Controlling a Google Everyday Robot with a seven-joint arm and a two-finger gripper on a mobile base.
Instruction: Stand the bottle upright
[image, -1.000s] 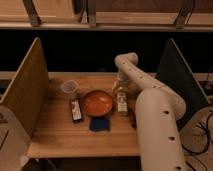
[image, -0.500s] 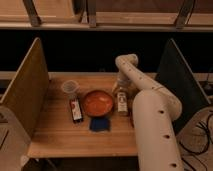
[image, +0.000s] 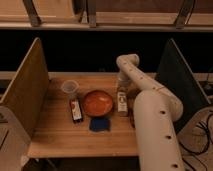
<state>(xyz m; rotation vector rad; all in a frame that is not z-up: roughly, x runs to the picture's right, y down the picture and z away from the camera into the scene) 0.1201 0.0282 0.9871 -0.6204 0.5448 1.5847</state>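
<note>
Whitish bottle (image: 121, 103) stands upright beside orange bowl (image: 97, 102), unmoved from a second ago, gripper (image: 123, 86) just beside it, grip can't tell; looks done.

Dim, warm; end effector (image: 122, 88) beside bottle (image: 122, 103)

The pincer (image: 121, 88) just beside the bottle (image: 121, 103) has barely moved; the arm's elbow (image: 128, 61) shifted slightly.
</note>
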